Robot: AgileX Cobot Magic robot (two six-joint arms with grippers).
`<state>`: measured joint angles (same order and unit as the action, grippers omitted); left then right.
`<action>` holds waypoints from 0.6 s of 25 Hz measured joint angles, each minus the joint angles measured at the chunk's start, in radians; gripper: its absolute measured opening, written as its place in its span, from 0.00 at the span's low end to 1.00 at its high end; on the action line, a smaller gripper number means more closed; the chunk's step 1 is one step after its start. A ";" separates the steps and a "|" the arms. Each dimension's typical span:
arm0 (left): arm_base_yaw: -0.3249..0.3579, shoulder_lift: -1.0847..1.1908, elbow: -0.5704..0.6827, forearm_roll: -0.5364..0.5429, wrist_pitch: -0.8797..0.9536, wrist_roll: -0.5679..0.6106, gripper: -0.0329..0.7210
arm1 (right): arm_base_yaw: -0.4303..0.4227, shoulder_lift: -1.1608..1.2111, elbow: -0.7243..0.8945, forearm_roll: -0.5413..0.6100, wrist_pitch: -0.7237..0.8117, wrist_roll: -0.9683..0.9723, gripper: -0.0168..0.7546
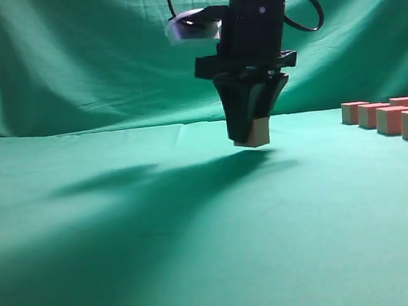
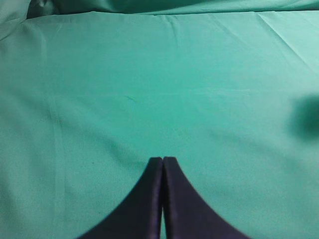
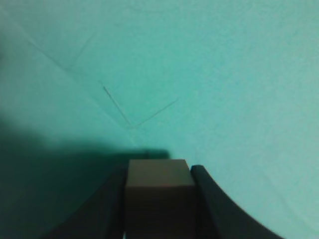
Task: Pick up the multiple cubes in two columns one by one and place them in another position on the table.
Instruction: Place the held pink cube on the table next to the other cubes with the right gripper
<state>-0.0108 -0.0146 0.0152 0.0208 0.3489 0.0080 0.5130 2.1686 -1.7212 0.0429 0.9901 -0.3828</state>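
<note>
I am seeing the right gripper (image 1: 252, 135) hanging above the middle of the desk (image 1: 129, 278), its jaws grasping one cube (image 1: 259, 132) clear of the green cloth. The cube is sitting square between the jaws, flat faces level; being a cube, it is showing no long axis. In the right wrist view the held cube (image 3: 158, 194) is filling the gap between the two dark fingers (image 3: 219, 204). The remaining cubes (image 1: 390, 119) are resting on the desk at far right, in two rows running back from the camera, near one another. The left gripper (image 2: 162, 162) is hovering over bare cloth, jaws clenched together, empty.
</note>
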 joint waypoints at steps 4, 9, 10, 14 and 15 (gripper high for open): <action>0.000 0.000 0.000 0.000 0.000 0.000 0.04 | 0.000 0.006 0.000 -0.015 -0.004 -0.003 0.36; 0.000 0.000 0.000 0.000 0.000 0.000 0.04 | 0.000 0.012 0.000 -0.016 -0.008 0.000 0.36; 0.000 0.000 0.000 0.000 0.000 0.000 0.04 | 0.000 0.012 0.000 -0.016 -0.008 0.001 0.36; 0.000 0.000 0.000 0.000 0.000 0.000 0.04 | 0.000 0.012 0.000 -0.016 -0.015 0.001 0.36; 0.000 0.000 0.000 0.000 0.000 0.000 0.04 | 0.000 0.012 0.000 -0.016 -0.015 0.002 0.36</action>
<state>-0.0108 -0.0146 0.0152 0.0208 0.3489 0.0080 0.5130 2.1810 -1.7212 0.0267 0.9755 -0.3810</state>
